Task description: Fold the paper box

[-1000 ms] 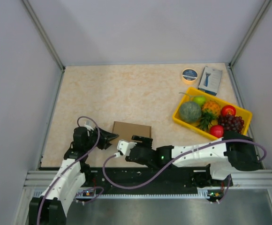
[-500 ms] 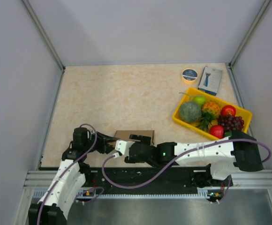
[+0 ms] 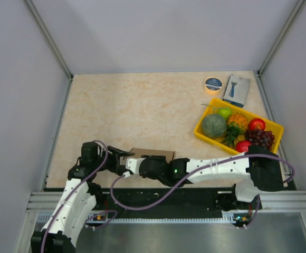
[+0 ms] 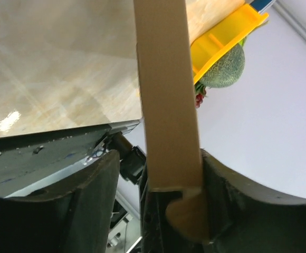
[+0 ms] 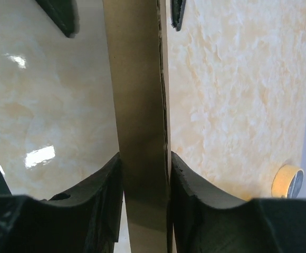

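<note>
Right wrist view: your right hand point(image 5: 145, 158) is squeezing the paper box point(image 5: 137, 79). Both of its fingers point(image 5: 103, 195) press flat on the brown card.

In the left wrist view, your left hand point(image 4: 158, 158) is loose. The box sits between its fingers and touches one, with a gap at the other.

From the top, you see the box at the near edge of the desk point(image 3: 132, 105), between the two hands. The yellow tray point(image 3: 199, 130) of fruit is well apart.
</note>
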`<action>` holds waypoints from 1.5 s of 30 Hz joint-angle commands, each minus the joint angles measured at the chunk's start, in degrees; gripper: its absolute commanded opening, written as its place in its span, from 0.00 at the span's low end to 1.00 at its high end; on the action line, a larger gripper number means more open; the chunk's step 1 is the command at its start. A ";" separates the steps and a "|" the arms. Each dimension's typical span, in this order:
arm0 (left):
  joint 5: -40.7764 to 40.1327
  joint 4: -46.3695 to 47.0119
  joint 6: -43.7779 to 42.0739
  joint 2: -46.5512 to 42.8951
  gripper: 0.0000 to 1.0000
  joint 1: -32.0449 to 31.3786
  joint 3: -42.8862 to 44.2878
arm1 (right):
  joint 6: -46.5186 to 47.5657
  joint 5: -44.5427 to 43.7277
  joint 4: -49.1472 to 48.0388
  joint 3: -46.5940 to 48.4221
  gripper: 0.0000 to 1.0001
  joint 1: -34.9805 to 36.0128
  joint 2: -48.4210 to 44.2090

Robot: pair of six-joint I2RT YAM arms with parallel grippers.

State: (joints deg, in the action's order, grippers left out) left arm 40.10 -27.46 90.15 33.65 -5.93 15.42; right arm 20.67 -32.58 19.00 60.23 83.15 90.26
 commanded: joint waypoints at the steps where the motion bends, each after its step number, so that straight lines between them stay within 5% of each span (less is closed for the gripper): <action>1: 0.08 -0.14 -3.11 -0.60 0.83 0.22 3.03 | -0.45 2.68 -0.20 2.97 0.24 -3.70 -1.40; 5: -7.12 -3.99 -13.57 -1.22 0.91 0.57 8.56 | -1.59 14.77 3.48 4.36 0.22 -8.26 -3.86; 10: -30.09 -18.46 -33.32 -2.53 0.94 0.66 23.30 | -3.08 28.60 9.90 7.53 0.21 -14.50 -3.77; 14: -39.56 -20.79 -43.20 -5.52 0.93 0.66 29.22 | -3.53 39.58 11.05 7.80 0.21 -18.63 -3.69; 27: -26.13 -11.92 -56.39 -7.63 0.73 0.66 25.36 | -0.45 46.20 17.12 13.16 0.25 -24.27 4.40; 45: -18.30 -10.16 -61.58 1.24 0.70 0.57 25.80 | -1.68 44.88 17.56 16.15 0.78 -25.94 4.58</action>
State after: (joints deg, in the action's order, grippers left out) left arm 19.40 -40.88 30.04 33.87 -5.65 40.88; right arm 19.73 10.48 35.16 73.67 58.57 95.29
